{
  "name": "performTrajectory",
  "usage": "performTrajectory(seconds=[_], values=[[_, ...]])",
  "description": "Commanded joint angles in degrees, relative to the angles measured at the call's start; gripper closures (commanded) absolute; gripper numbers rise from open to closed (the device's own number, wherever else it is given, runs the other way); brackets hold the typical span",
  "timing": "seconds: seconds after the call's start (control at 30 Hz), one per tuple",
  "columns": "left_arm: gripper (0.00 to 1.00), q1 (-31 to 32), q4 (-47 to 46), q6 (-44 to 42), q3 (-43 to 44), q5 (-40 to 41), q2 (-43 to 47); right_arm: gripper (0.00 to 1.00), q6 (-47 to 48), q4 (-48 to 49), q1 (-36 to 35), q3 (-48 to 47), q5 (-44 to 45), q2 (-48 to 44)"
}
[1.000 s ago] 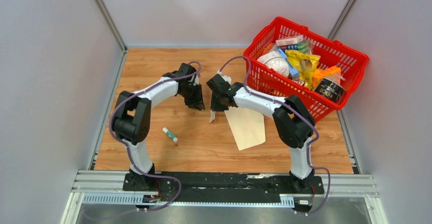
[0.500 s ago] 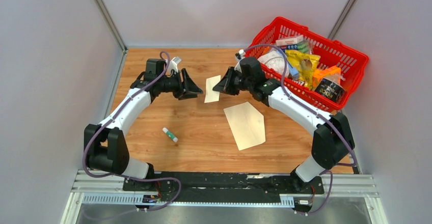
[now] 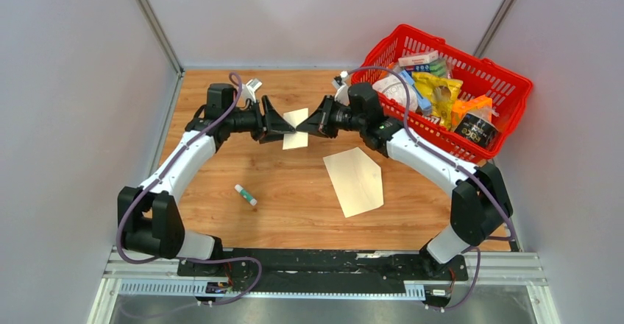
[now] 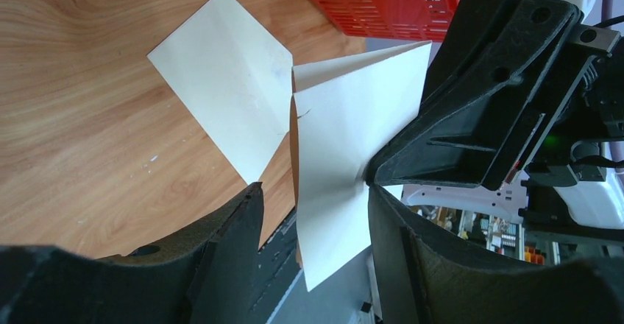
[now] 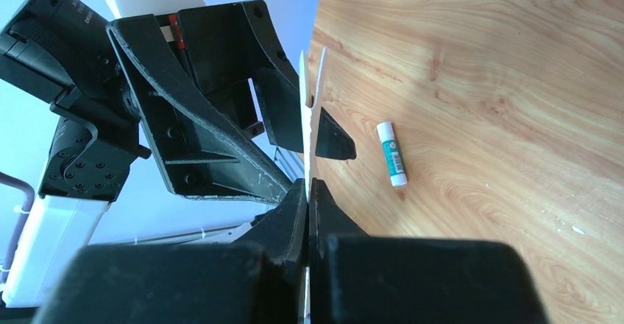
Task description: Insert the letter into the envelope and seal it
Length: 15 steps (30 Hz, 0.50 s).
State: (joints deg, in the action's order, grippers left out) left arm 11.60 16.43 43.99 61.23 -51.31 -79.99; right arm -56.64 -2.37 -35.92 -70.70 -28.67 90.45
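The wooden worktop fills the middle of the overhead view, with the red basket at its upper right. The envelope lies flat right of centre, flap unfolded. Above centre the letter hangs clear of the worktop, pinched in my closed right fingers. My left fingers stand spread wide on either side of it. A glue stick lies lower left.

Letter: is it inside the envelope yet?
Out. The letter hangs above the table, pinched by the right gripper; the envelope lies flat, apart from it.
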Motion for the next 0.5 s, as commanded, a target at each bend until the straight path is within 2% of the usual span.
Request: performTrajectory(seconds=[0.0,0.1,0.2,0.4,0.47], values=[[0.38,-0.61,-0.5,-1.54,1.17,-0.71,2.82,1.0,-1.98,4.04,0.15,-0.05,-2.53,-2.83],[0.39,-0.52,-5.86,1.8,0.47,-4.32,2.29,1.0,-2.95,5.36,0.15,0.12,-3.41,-2.13],[0.45,-0.61,-7.98,4.17,-0.41,-5.64,2.55,1.0,-2.95,5.45,0.15,0.12,-3.24,-1.51],[0.69,-0.61,-13.08,8.48,-2.43,-7.58,3.61,1.0,-3.12,6.15,0.15,-0.06,-2.62,-0.19],[0.81,-0.61,-13.17,8.75,-2.61,-7.75,3.78,1.0,-3.12,6.15,0.15,-0.05,-2.45,0.25]])
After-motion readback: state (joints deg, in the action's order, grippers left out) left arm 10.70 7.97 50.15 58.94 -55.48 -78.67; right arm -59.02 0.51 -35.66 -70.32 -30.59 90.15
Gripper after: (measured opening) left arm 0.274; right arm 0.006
